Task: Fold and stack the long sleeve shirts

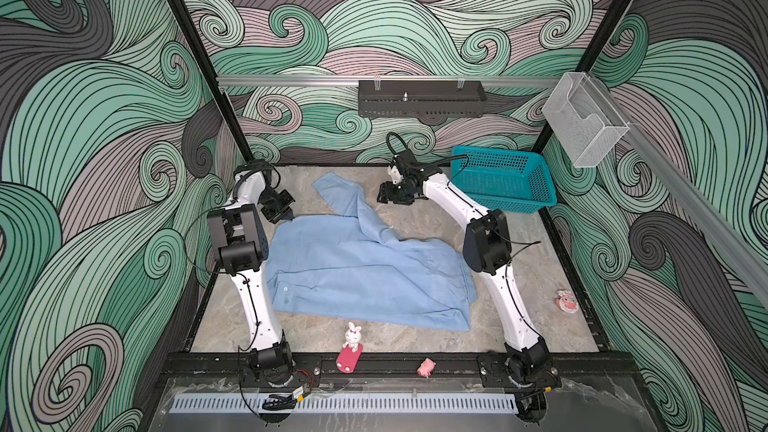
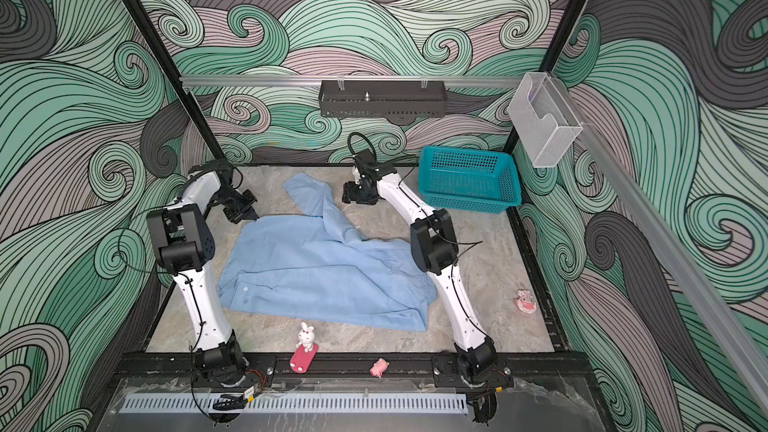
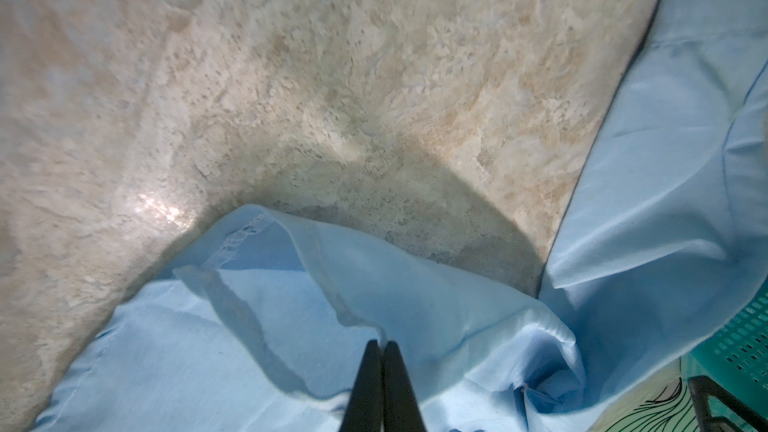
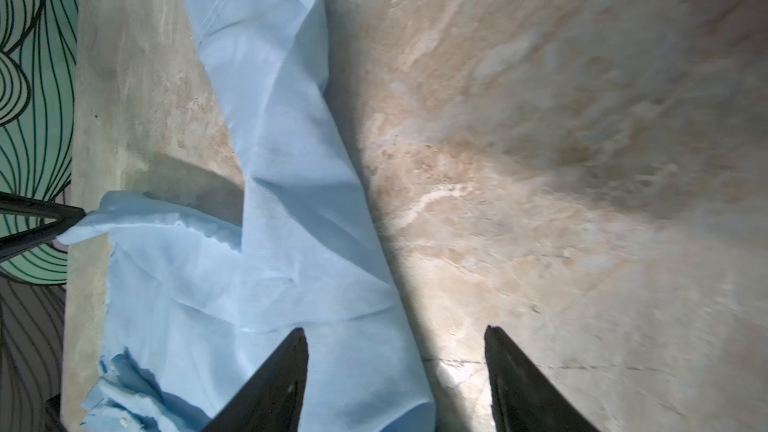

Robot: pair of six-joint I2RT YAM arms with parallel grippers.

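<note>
One light blue long sleeve shirt [image 1: 353,268] [image 2: 316,268] lies spread and rumpled on the stone-patterned table, with a sleeve [image 1: 332,189] stretching toward the back wall. My left gripper [image 1: 287,214] [image 2: 250,214] [image 3: 381,342] is at the shirt's back left corner and is shut on a thin edge of the cloth. In the right wrist view that corner [image 4: 95,218] is drawn out to a point. My right gripper [image 1: 381,196] [image 2: 346,196] [image 4: 395,330] hovers open just right of the sleeve [image 4: 282,139], one finger over cloth, one over bare table, holding nothing.
A teal basket [image 1: 503,178] stands at the back right, behind the right arm. A bunny toy on a pink base [image 1: 352,338] and a pink pig [image 1: 427,366] sit at the front edge, and a small pink toy [image 1: 566,300] at the right. A black tray [image 1: 422,98] hangs on the rear rail.
</note>
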